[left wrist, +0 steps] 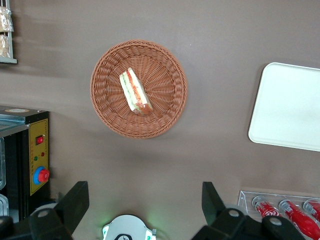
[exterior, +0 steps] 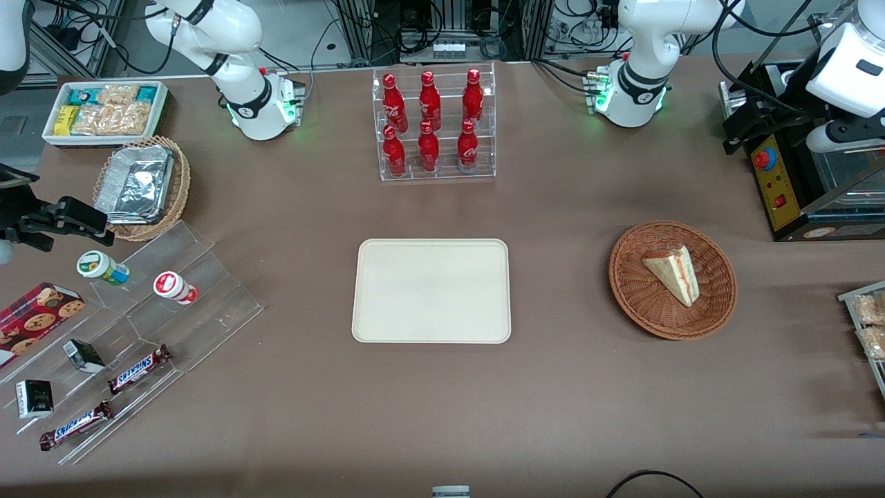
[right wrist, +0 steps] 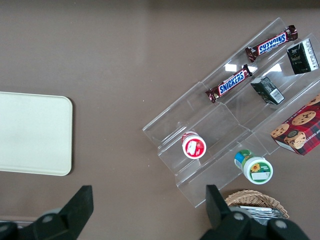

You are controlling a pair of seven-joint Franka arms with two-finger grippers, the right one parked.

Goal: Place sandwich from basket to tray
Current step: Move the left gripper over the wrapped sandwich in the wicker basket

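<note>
Tray [exterior: 431, 290] empty; sandwich [exterior: 672, 274] lies in basket [exterior: 672, 280].
Gripper [left wrist: 145, 202] raised over the table, fingers [left wrist: 75, 202] spread wide, holding nothing; basket and sandwich lie ahead of the fingertips, well clear.

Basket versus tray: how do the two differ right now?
The basket is round, reddish-brown woven wicker; the tray is a flat cream rectangle with rounded corners. The basket holds the sandwich; the tray holds nothing. Both sit flat on the table. The tool hangs open above the table, apart from both.
</note>
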